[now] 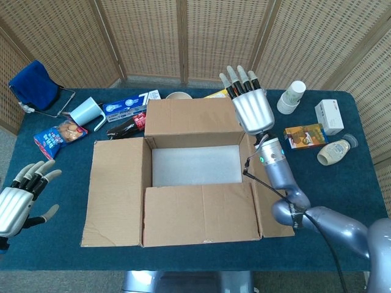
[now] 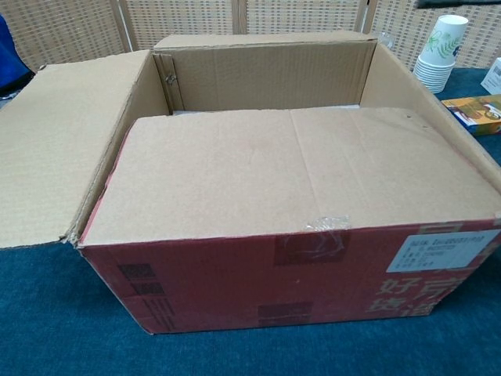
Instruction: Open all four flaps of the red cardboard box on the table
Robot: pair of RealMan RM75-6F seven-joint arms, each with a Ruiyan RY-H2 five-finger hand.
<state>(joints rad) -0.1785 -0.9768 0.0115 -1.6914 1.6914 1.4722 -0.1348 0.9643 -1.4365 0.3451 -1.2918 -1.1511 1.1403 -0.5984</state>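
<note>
The red cardboard box stands mid-table with plain brown flaps. Its far flap is tipped back beyond the rear wall. The left flap lies spread outward. The near flap lies flat over the front half of the opening. The right flap stands up along the right side. My right hand hovers open, fingers spread, above the box's far right corner and touches nothing. My left hand is open over the table's front left part, well clear of the box.
Stacked paper cups, a white carton, an orange packet and a bottle lie right of the box. A white jug, snack bag, blue packet and blue cloth lie far left.
</note>
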